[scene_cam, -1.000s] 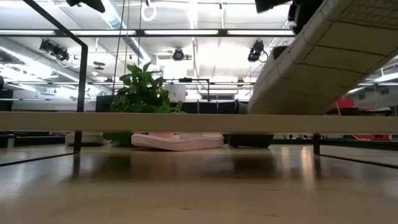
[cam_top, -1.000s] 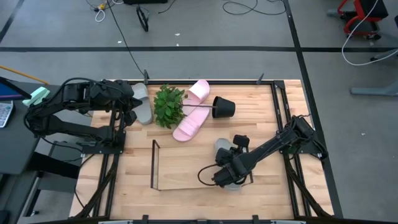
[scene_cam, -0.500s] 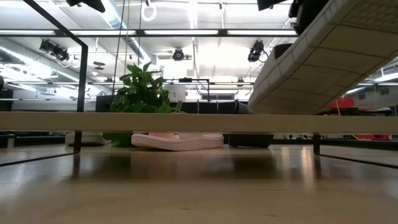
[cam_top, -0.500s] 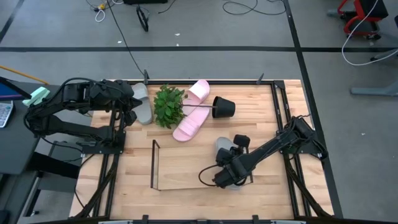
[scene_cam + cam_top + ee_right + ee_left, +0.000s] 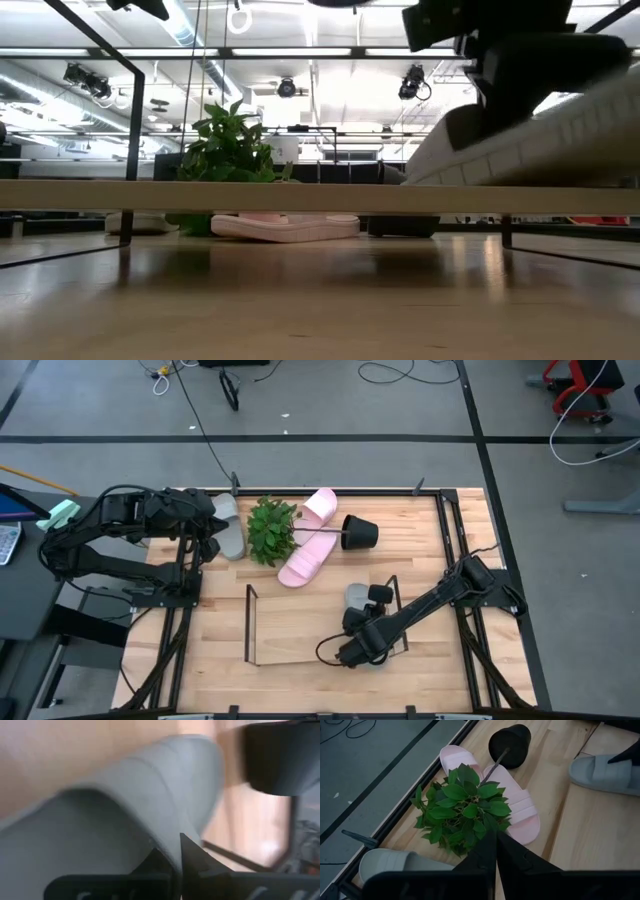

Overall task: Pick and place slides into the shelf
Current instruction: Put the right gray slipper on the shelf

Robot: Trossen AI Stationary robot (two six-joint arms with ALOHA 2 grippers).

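- The right arm stretches low across the worktop from its base at the right edge toward the middle, its wrist down near the front of the shelf.
- The right end effector is clamped on a grey-green slide, its fingers pinched together on the strap; the wrist view is filled by that strap.
- In the low view this slide is off the wood, tilted, with its sole facing down and the dark end effector over it.
- The shelf is a raised wooden board on a thin black metal frame, standing on the worktop between the two arms, with one upright end on the left; the held slide is at its right end.
- The left arm is folded at the worktop's far left corner, and the left end effector has its fingers together, gripping nothing.
- A second grey-green slide lies just beside the left end effector, at the worktop's back left.
- Two pink slides lie at the back middle, one behind the other, with the plant tipped over across them and its black pot on its side to their right.
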